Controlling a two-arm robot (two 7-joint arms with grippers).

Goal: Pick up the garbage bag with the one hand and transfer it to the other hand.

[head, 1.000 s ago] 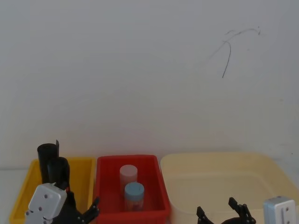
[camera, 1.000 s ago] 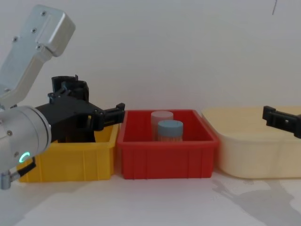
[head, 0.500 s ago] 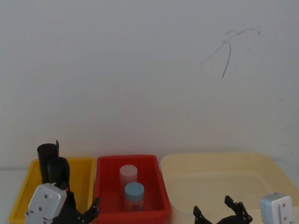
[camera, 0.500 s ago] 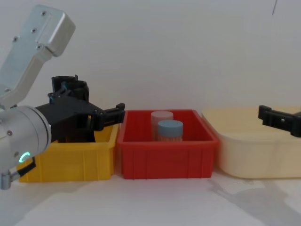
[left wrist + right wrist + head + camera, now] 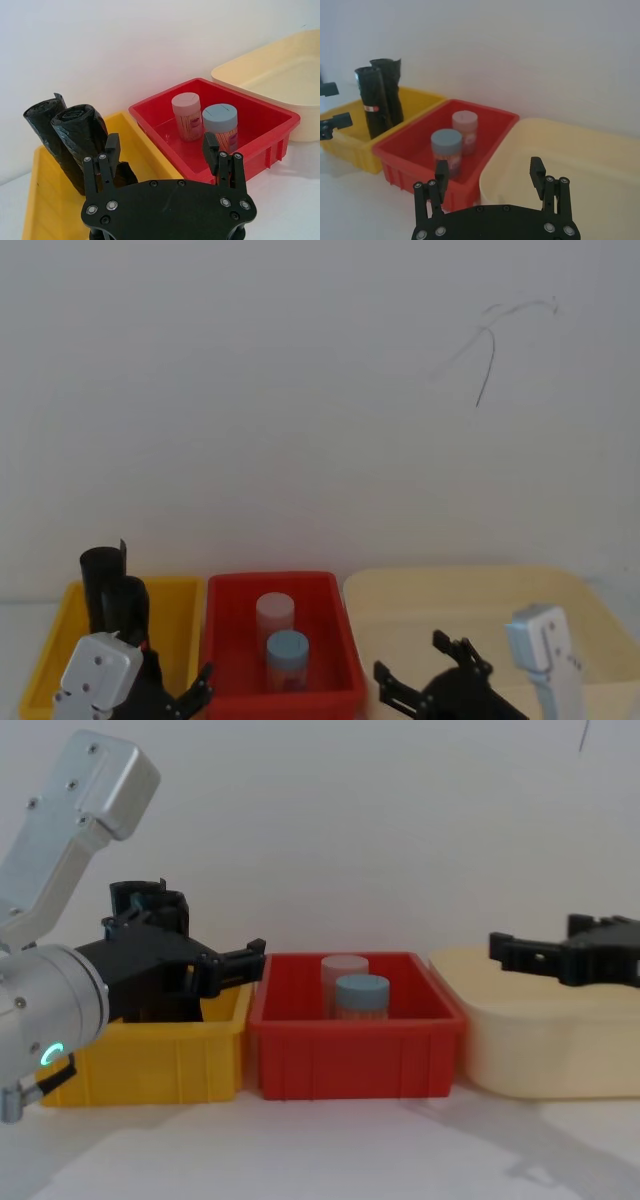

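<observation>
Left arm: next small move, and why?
Probably swing the left pincer leftward to centre on the black glossy plastic roll with the red-and-white band. Its open fingers hold nothing and aim nearer the red plastic bin; the roll stands upright in the yellow plastic bin beside a plain black roll.

Head camera: high, facing forward and down toward the wall (image 5: 300, 390). Chest camera: low, side-on across the bench (image 5: 330, 1155). Wrist cameras look past their fingers (image 5: 111, 150). All share the red bin (image 5: 355, 1055).
</observation>
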